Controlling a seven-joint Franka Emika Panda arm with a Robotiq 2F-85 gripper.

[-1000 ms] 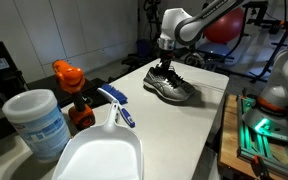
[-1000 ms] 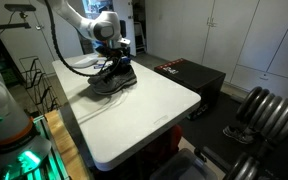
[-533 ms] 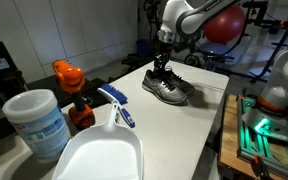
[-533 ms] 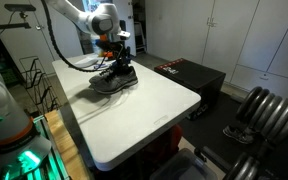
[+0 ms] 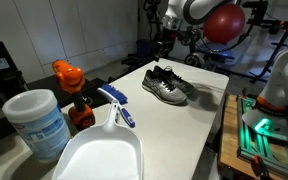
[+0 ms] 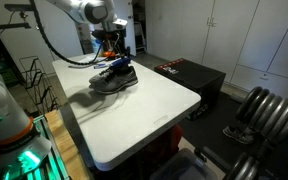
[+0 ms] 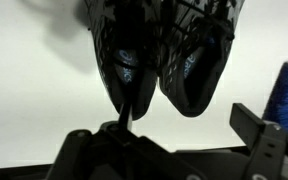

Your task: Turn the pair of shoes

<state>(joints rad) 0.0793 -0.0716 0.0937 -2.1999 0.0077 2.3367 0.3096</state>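
The tool (image 7: 169,142) is standing wide open in the wrist view, its two fingers (image 7: 256,132) showing far apart at the bottom of the picture and gripping nothing. In both exterior views the tool (image 5: 163,52) (image 6: 113,50) is hanging directly above the pair of shoes (image 5: 170,86) (image 6: 114,78), clear of them.

The pair of shoes (image 7: 189,55) is lying side by side, soles down and touching each other, with both openings facing up into the wrist view. The pair is sitting on the white surface (image 5: 199,125) (image 6: 144,115), towards its far end in an exterior view.

In the foreground a white scoop (image 5: 99,152), a white-lidded tub (image 5: 34,122) and an orange object (image 5: 67,75) are standing well apart from the shoes. A red ball (image 5: 224,22) is showing behind the arm.
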